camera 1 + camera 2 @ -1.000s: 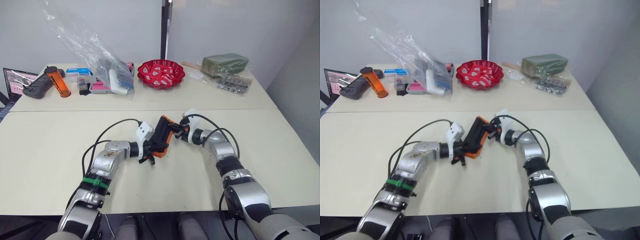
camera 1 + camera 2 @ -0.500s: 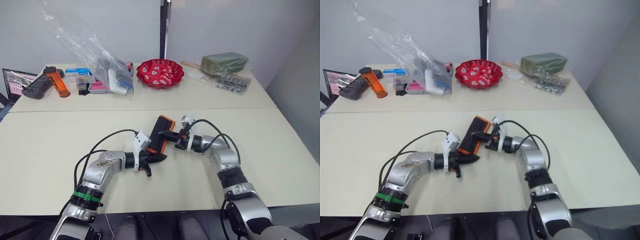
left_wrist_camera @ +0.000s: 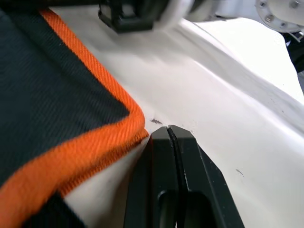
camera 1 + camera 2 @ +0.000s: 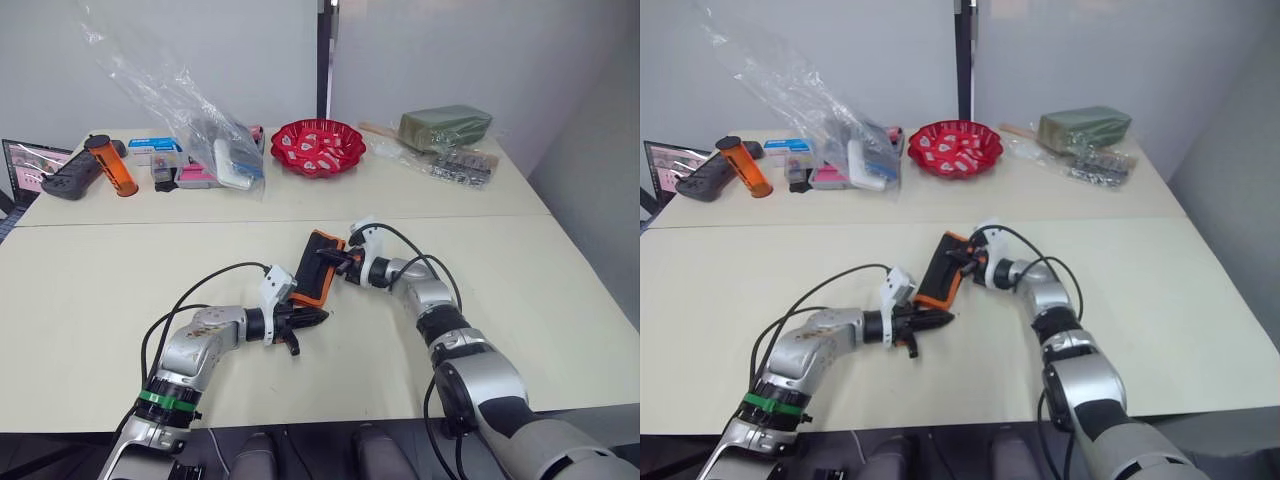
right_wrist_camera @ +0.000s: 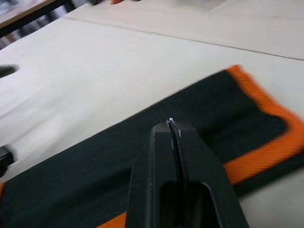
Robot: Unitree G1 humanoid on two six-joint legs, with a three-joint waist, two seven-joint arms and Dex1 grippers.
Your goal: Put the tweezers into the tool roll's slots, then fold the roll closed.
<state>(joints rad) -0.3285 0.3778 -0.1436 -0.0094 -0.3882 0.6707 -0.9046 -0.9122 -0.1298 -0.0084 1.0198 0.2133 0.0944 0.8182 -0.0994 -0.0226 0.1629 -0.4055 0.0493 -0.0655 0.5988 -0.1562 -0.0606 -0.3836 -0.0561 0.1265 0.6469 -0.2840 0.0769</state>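
The tool roll [image 4: 312, 270] stands folded on the near table, black outside with orange edging, leaning a little toward my left side. My left gripper [image 4: 320, 316] is shut, its fingertips [image 3: 169, 132] just off the roll's near orange corner [image 3: 118, 124] and holding nothing. From the right, my right gripper [image 4: 326, 257] is shut over the roll's far end, its fingertips [image 5: 171, 126] right above the black fabric [image 5: 95, 166]. The fold hides the tweezers and the slots.
On the far table stand a red bowl [image 4: 321, 146], a crumpled clear plastic bag [image 4: 190, 105] over small boxes, an orange cylinder [image 4: 112, 163], a black controller [image 4: 62, 180], a green packet [image 4: 445, 127] and a bag of small parts [image 4: 462, 167].
The roll stood propped up between both grippers a second ago; it still stands on the table. My left gripper has drawn back toward me, off the roll. My right gripper stays at the roll's far end.
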